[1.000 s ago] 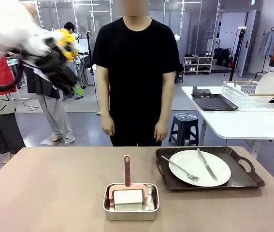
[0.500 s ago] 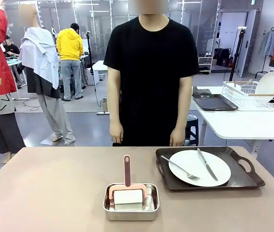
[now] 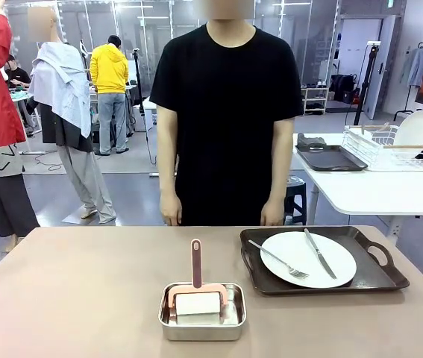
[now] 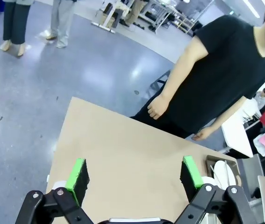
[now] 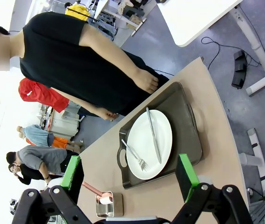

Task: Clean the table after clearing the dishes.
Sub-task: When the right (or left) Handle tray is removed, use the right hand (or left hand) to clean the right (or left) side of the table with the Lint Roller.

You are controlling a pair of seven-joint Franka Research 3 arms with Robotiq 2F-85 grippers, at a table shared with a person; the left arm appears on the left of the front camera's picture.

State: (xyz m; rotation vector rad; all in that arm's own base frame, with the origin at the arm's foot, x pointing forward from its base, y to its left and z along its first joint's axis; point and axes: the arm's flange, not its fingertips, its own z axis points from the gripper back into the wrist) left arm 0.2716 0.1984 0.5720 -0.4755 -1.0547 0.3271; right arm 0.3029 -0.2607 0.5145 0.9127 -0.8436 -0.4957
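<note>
You've got the L gripper (image 4: 134, 173) & R gripper (image 5: 129, 171) both held up high, tilted downward, jaws spread wide apart.

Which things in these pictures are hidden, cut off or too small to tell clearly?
Front view: the white block under the pink handle; the steel pan hides its lower part, so sponge or roller is unclear.
Left wrist view: the tray and plate are small, partly behind one of the left gripper's fingers; cutlery there cannot be told.
Right wrist view: what lies in the pan is too small to tell.
</note>
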